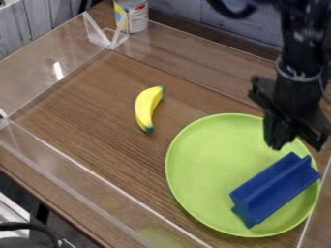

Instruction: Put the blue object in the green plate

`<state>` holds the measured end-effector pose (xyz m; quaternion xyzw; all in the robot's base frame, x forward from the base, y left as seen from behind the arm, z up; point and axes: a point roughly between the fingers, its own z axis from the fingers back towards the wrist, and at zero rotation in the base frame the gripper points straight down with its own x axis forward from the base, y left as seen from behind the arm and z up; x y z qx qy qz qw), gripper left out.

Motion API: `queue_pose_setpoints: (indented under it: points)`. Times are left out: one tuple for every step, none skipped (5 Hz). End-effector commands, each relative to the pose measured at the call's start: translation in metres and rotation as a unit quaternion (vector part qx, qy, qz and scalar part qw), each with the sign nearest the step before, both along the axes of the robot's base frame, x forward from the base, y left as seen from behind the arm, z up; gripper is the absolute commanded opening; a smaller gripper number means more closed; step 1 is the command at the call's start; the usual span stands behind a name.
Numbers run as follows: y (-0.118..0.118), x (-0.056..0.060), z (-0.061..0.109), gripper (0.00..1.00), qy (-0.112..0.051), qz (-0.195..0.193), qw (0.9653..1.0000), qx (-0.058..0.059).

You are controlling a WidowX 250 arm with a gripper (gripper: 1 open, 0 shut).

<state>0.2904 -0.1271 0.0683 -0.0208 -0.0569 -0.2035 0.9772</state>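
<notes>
The blue object (274,189) lies on the right half of the green plate (214,170), slanting from front left up to back right. My gripper (285,141) points straight down over the plate's far right part, just behind the blue block's upper end. Its dark fingers are shut together with nothing between them. I see a small gap between the fingertips and the block.
A yellow banana (149,107) lies on the wooden table, left of the plate. A low clear wall (52,68) borders the table on the left and front. A metal can (130,15) stands at the back behind a clear holder (106,34).
</notes>
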Motion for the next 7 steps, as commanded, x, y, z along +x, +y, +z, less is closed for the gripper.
queue_pose_setpoints:
  points:
    - [-0.010,0.006,-0.005,0.00,-0.015,-0.013,0.9998,-0.005]
    - [-0.017,0.008,-0.016,0.00,-0.012,-0.021,0.9997,-0.005]
    - [-0.021,0.006,-0.029,0.00,-0.008,-0.028,0.9996,-0.004]
    - [-0.021,0.008,-0.036,0.00,-0.005,-0.029,0.9996,-0.003]
    - [-0.021,0.010,-0.043,0.00,-0.002,-0.029,0.9996,-0.002]
    - [-0.021,0.012,-0.046,0.00,0.002,-0.030,0.9996,-0.001]
    - [-0.021,0.013,-0.048,0.00,0.004,-0.030,0.9995,0.000]
